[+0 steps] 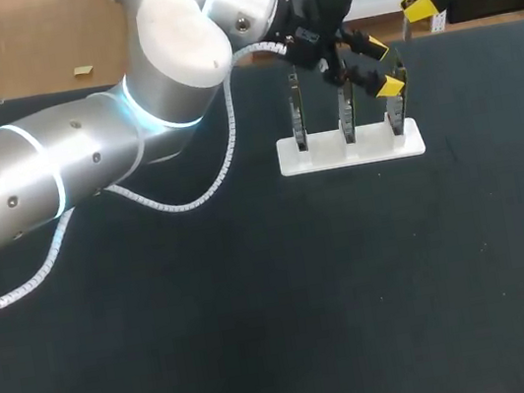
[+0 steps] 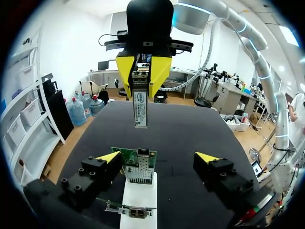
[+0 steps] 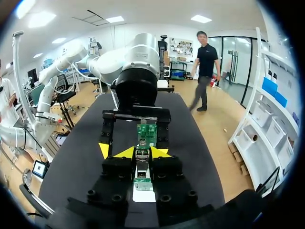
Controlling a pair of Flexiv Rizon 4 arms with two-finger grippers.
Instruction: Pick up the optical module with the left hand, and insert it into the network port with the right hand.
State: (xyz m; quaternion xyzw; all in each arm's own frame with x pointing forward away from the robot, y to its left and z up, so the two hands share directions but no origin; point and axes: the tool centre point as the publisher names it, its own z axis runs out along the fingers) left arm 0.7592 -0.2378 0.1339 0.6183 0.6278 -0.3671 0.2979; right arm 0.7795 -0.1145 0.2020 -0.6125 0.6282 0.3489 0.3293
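- Black counter (image 1: 260, 307), head view: left pincer (image 1: 381, 66) hangs over the right end of the white stand (image 1: 374, 150); right pincer (image 1: 418, 0) is beyond the stand.
- Left wrist: left pincer open, straddling the stand's green board (image 2: 127, 157); beyond the stand, optical module (image 2: 139, 105) hangs upright, free end down.
- Right wrist: right pincer grips the module.
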